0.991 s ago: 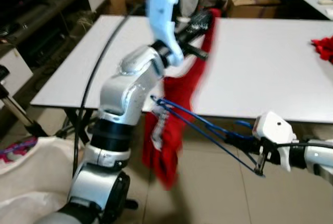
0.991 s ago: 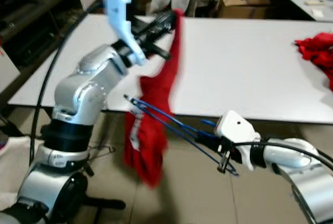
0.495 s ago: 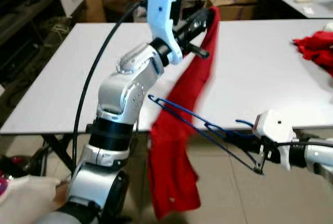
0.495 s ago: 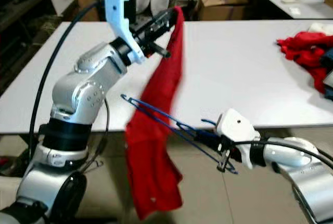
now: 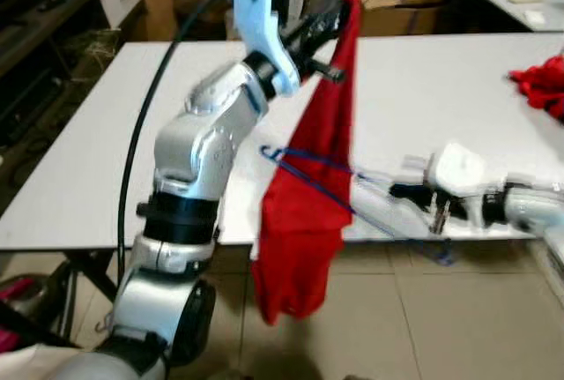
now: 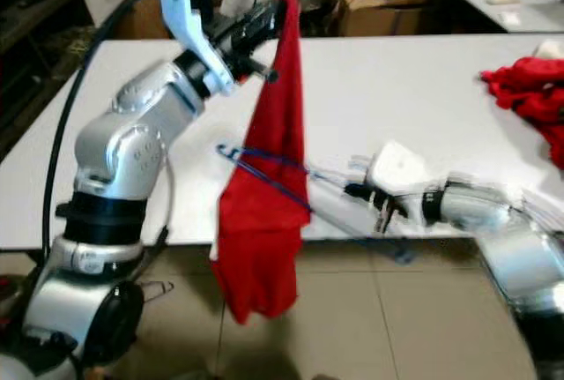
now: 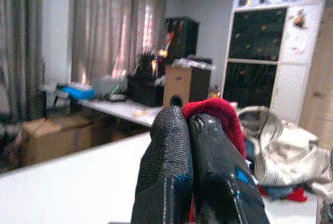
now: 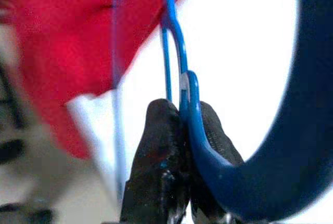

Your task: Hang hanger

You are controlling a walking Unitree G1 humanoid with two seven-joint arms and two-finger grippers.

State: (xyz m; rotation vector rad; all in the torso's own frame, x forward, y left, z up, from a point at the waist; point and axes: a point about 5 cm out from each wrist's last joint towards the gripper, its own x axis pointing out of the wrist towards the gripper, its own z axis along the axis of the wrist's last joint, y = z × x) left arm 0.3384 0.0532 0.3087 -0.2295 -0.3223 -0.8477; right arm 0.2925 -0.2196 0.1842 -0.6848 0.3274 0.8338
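A red garment point(image 5: 313, 195) is held up in front of the near edge of a white table point(image 5: 441, 107) by the left gripper point(image 5: 339, 11), whose two black fingers point(image 7: 179, 177) are pressed together on the cloth's top edge; in the left wrist view a fold of red fabric is seen bunched just beyond the fingertips. The garment hangs down past the table edge toward the tiled floor point(image 5: 414, 327), and its lower hem is softened by blur. A blue wire hanger point(image 5: 304, 164) is pinched by the right gripper point(image 6: 357, 191), to the right of the garment. In the right wrist view the black fingers point(image 8: 156, 151) are closed on the blue wire near its hook, and the thick blue curve at the near edge is cut off by the frame. The hanger's far end is seen reaching the garment, with two thin rods crossing in front of the red cloth; whether any part is inside the cloth cannot be told. The right arm and the hanger's near part are smeared by motion blur, so the hanger's outline there is hard to make out. More red cloth point(image 6: 529, 98) lies on the far right of the table, cut off by the frame edge. Cardboard boxes point(image 5: 401, 5) are seen beyond the table.
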